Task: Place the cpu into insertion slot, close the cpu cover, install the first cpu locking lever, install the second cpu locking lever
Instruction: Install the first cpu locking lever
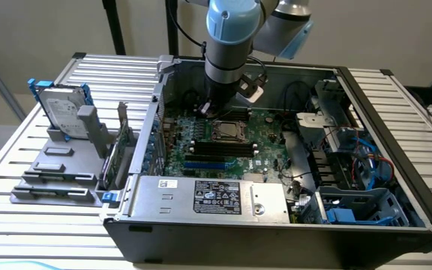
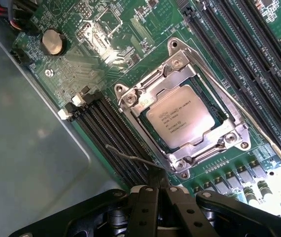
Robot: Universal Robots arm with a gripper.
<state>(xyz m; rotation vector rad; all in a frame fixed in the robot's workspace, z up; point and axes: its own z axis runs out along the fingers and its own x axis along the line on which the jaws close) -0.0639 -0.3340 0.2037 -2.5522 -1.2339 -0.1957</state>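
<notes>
Single robot arm [image 1: 227,53] of silver-grey cylindrical links with pale blue joint caps [image 1: 233,19], terminating in matte black fingers [image 2: 144,210] whose linkage bars carry small round screw heads.

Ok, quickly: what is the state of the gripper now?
Gripper: closed, tips beside the thin silvery wire lever; whether it holds it cannot be told.

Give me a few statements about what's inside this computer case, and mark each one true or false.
1. The cpu sits in the insertion slot. True.
2. The cpu cover stands lifted open. False: it lies flat around the cpu.
3. The tool is shut. True.
4. The tool grips the cpu. False: the cpu lies in the slot, apart from the tool.
5. A round coin battery sits on the green board. True.
</notes>
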